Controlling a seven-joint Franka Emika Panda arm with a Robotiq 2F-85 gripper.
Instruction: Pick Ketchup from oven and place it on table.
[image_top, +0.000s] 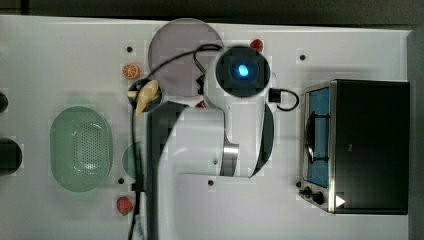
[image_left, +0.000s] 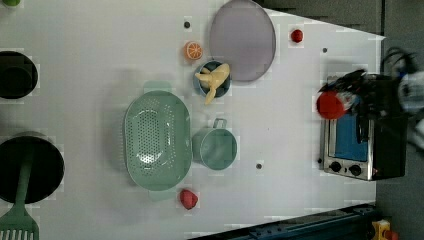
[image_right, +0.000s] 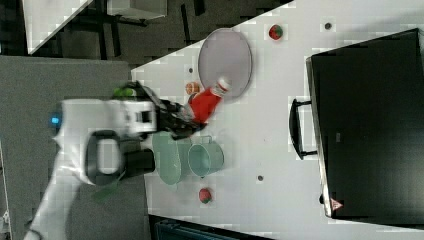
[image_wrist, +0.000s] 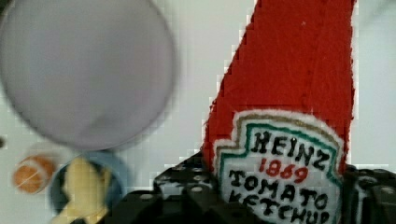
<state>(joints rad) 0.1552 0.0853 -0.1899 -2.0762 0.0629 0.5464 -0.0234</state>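
Ketchup (image_wrist: 285, 116), tapered red bottle with stitched-looking white label, gripped between studded black fingers (image_wrist: 187, 196) above table beside smooth round plate (image_wrist: 86, 70)

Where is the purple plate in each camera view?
Top view: purple plate at upper centre.
Left view: plate at upper centre.
Right view: plate at upper centre, the ketchup cap overlapping it.
Wrist view: plate is the large pale disc beside the ketchup.
Shared landmark: the orange slice near the plate's rim.
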